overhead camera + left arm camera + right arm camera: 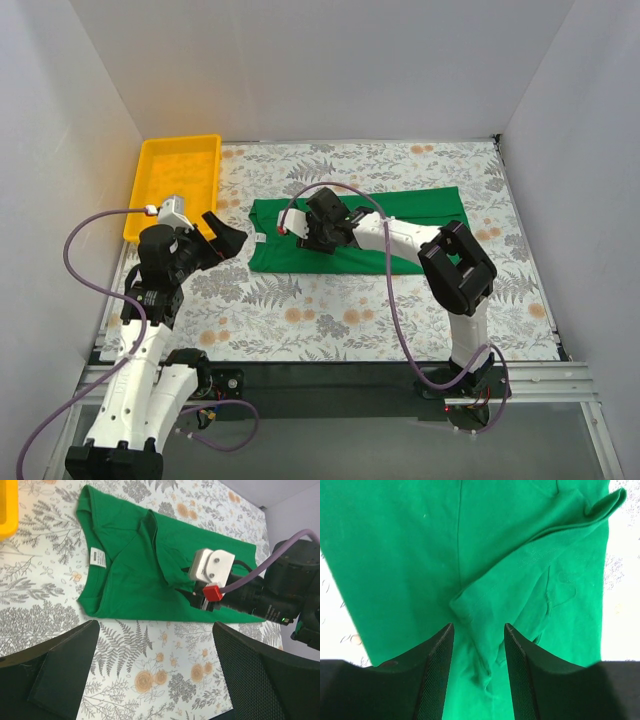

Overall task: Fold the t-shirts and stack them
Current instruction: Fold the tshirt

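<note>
The bright green t-shirt (420, 210) lies flat in the middle of the flowered counter (330, 310), stretched crosswise. Its collar end points towards the yellow tray (178, 141) but is well apart from it, and from how it lies it looks already narrowed into a long band with a sleeve turned in. It is soft cotton, light and limp, so I judge it will sag and drag rather than hold any shape. A pinch at an edge or a corner should serve better than a grab in the middle, and a fold wants both corners of one end lifted together or it will skew. The right claw (478, 630) is down over the shirt towards the collar end, its jaws apart and straddling a raised ridge of the cloth. Flat fabric shows on either side of that ridge, so it does not look pinched. The left claw (156, 627) hangs above the counter just beside the collar end, on the tray side, jaws wide apart and holding nothing, with the neck label (97, 558) in plain sight ahead of it
</note>
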